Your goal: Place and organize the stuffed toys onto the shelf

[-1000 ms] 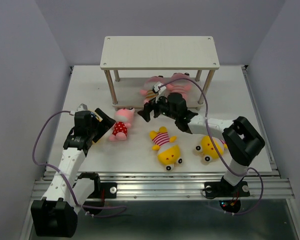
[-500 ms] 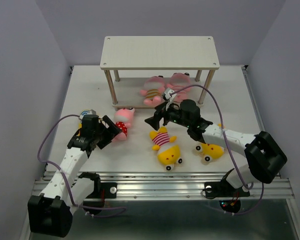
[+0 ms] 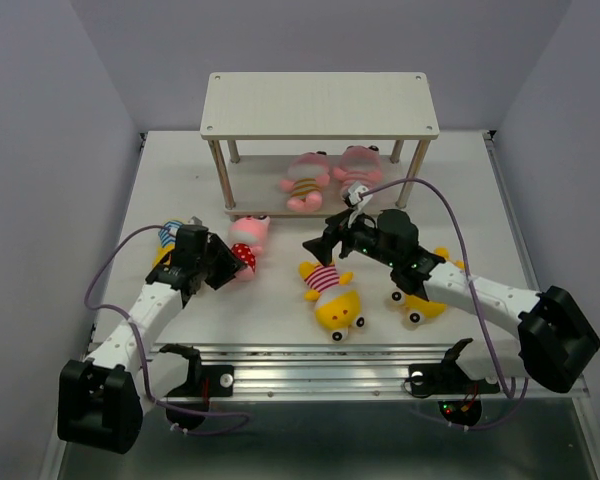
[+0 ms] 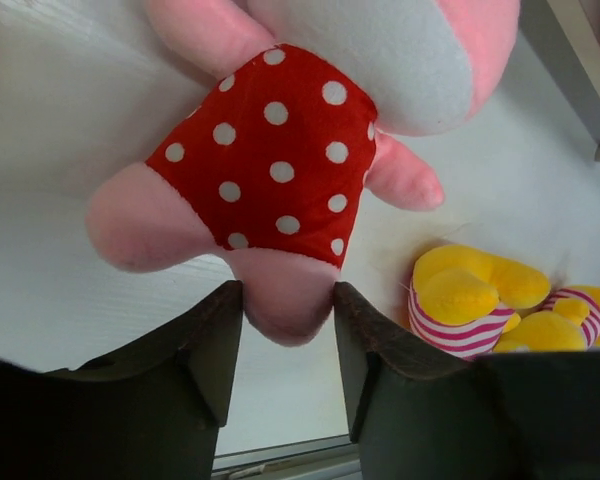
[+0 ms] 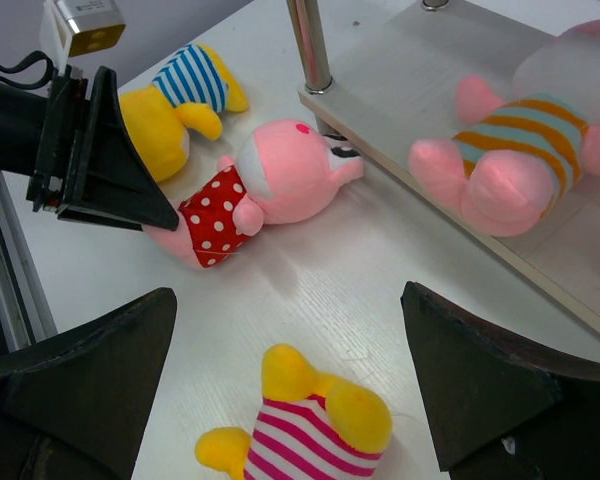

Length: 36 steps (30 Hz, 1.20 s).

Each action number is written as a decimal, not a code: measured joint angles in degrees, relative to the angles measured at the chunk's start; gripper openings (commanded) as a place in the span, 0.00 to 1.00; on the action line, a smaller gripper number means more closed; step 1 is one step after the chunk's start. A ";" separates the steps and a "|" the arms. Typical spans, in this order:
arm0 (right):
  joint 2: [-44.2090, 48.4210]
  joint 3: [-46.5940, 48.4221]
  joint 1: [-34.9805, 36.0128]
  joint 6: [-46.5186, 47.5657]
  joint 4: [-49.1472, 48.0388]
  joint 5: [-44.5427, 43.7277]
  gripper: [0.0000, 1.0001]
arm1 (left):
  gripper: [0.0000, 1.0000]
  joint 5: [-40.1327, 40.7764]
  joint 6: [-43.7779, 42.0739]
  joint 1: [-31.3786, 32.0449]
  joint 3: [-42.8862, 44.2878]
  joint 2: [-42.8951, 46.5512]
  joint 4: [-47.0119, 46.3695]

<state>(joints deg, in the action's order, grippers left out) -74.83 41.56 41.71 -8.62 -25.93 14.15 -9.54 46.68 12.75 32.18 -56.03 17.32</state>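
Note:
A pink toy in a red dotted shirt (image 3: 248, 238) (image 4: 280, 150) (image 5: 270, 185) lies on the table just in front of the shelf (image 3: 320, 105). My left gripper (image 3: 223, 262) (image 4: 288, 300) is closing on one of its legs, and both fingers touch the foot. Beside the left gripper lies a yellow toy in a blue striped shirt (image 3: 168, 238) (image 5: 175, 100). My right gripper (image 3: 330, 240) (image 5: 290, 300) hangs open and empty above a yellow toy in a pink striped shirt (image 3: 330, 295) (image 5: 310, 430). Two pink toys (image 3: 305, 180) (image 3: 358, 163) lie on the shelf's lower board (image 5: 400, 70).
Another yellow toy (image 3: 420, 300) lies partly under my right forearm. The shelf's metal legs (image 5: 308, 45) stand close behind the pink dotted toy. The shelf's top board carries nothing. Grey walls close in the table on three sides.
My left gripper moved right to the pink dotted toy and began closing on its leg. My right arm drew back from the shelf toward the near edge, still open.

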 measured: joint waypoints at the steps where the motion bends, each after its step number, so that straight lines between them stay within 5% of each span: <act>1: 0.57 -0.22 0.00 -0.07 0.15 -0.22 1.00 | 0.37 -0.04 0.13 0.09 -0.04 -0.52 -0.48; 3: 1.84 -0.55 0.00 -0.31 0.42 -0.74 1.00 | 0.26 -0.07 0.07 0.31 -0.37 -1.38 -1.29; 5: 3.23 -1.11 0.00 -0.42 0.44 -1.57 1.00 | 0.00 -0.28 -0.04 0.55 -0.66 -2.01 -1.79; 22: 7.15 -3.15 0.00 -0.24 3.50 -7.23 1.00 | 0.00 2.97 -2.71 4.33 0.83 11.93 -0.70; 36: 13.60 -5.75 0.00 -0.20 3.67 -13.38 1.00 | 0.00 6.38 -1.53 6.05 2.49 17.84 -9.75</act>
<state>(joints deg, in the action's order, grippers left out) -61.23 35.81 41.71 -8.82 -22.26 0.78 -3.16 45.15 18.81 34.68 -38.20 7.57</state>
